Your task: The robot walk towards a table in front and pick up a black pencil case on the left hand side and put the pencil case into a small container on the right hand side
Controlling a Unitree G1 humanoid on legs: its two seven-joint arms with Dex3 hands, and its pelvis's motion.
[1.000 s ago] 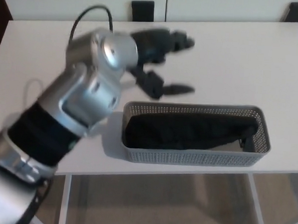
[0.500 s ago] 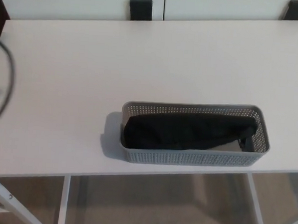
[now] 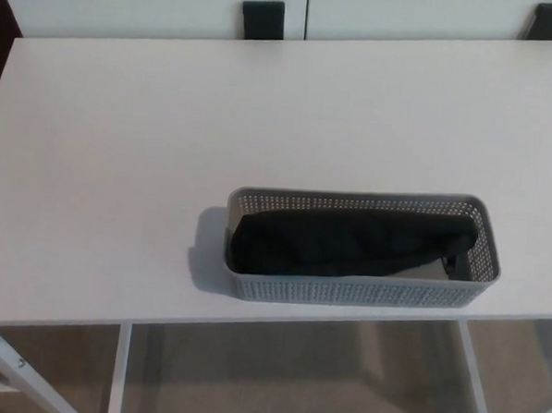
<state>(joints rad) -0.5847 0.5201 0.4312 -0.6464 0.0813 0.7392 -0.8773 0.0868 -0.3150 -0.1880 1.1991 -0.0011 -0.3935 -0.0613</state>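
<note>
We see a white worktop from above, and neither robot hand is in the picture, so we cannot tell if the left or the right one is open or closed, or if it holds something. Near the front edge of the worktop, toward its right side, stands a small grey container with perforated walls, long and narrow, with its long side parallel to the front edge. The black pencil case lies inside this container and fills almost its whole length; its left end reaches the left wall, and at the right end a small light part of the container bottom shows beside it. The case lies flat, and its upper surface is about level with the rim. The container throws a soft shadow on the worktop just at its left end. Behind the far edge of the worktop we see two dark door handles, one near the middle and one at the far right corner. Under the front edge the white legs of the worktop and a brownish floor are visible.
</note>
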